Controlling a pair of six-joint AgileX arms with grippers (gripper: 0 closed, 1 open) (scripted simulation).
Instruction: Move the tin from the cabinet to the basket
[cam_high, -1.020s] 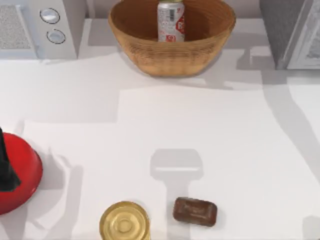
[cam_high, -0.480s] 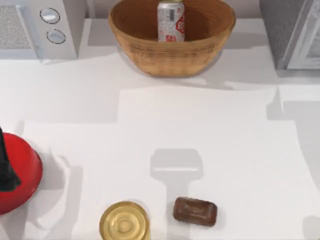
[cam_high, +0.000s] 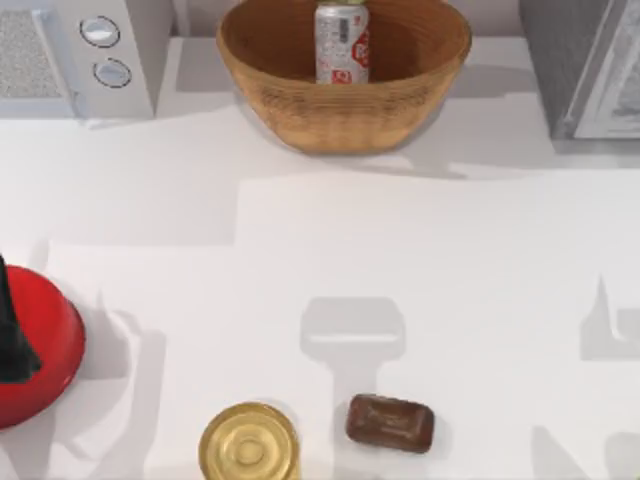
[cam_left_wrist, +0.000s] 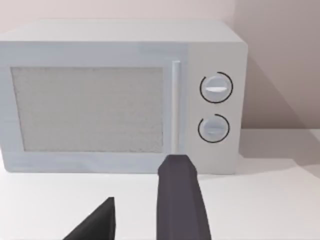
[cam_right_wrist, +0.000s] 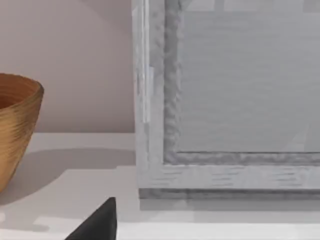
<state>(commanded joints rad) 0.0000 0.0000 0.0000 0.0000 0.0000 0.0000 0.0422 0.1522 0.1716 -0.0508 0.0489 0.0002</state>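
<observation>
A: What is the biggest thing on the white table (cam_high: 420, 270)?

B: The tall box-like cabinet (cam_high: 585, 65) with a dark grey side and a pale white-framed door, at the far right corner. The white appliance with two round knobs (cam_high: 75, 55) sits at the far left corner.

A: And between them?

B: The large round woven wicker basket (cam_high: 345, 105), tan-brown. The slim silver-white tin with red label marks (cam_high: 342, 42) stands upright inside it, well apart from the cabinet.

A: What lies at the near side?

B: A red domed object (cam_high: 40, 350) with a black part on it at the left edge, a squat gold round tin with a ringed lid (cam_high: 249, 443), and just to its right a dark brown rounded block (cam_high: 390, 423).

A: The arms?

B: The left gripper (cam_left_wrist: 145, 210) faces the appliance; its two dark fingers stand apart with nothing between them. The right gripper faces the cabinet door with the basket's rim off to one side; one dark finger (cam_right_wrist: 100, 222) shows, so its spread cannot be told.
</observation>
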